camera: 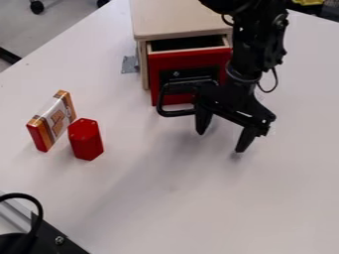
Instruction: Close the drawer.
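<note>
The gripper (221,138) hangs over the table at right of centre, its two fingers spread apart with nothing between them. Its left side is beside the black handle of the drawer, and I cannot tell whether they touch. The drawer (157,70) has a red front and sits slightly pulled out of a light wooden cabinet (179,17) at the top centre, with a dark gap showing above its front edge. The arm covers the right part of the drawer front.
On the white table (198,203), a red hexagonal block (86,139) stands at the left beside a white, orange and red box (53,120). Black equipment with a cable (49,238) occupies the lower left corner. A grey piece (130,64) lies left of the cabinet.
</note>
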Motion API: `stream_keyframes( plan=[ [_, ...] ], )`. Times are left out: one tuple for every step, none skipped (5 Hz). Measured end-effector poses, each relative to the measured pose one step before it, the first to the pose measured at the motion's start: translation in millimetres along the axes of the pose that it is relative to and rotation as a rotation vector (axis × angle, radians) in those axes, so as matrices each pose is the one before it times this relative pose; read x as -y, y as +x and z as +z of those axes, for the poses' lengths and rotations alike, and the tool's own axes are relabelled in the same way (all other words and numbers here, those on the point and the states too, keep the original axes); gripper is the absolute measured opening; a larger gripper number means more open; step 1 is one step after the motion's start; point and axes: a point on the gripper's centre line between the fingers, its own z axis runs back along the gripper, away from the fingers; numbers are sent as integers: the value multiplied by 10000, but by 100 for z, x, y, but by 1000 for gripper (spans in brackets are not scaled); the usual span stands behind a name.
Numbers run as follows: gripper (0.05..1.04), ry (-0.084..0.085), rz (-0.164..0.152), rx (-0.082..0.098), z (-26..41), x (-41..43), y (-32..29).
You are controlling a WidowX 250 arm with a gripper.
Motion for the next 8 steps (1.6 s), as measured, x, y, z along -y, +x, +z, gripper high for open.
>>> stream_keyframes(
  plan=[
    [1001,63,30,330,227,-376,510],
    [1001,13,204,15,-260,-660,583],
    [1001,23,154,-21,-225,-556,294],
    [1001,-4,238,86,156,-694,774],
    [1001,36,378,-2,-224,-1211,665],
    [1001,-64,178,-106,-98,71,625],
    [1001,-264,386,-305,92,124,-18],
    [1001,-324,93,-505,-42,291,-873]
  ],
)
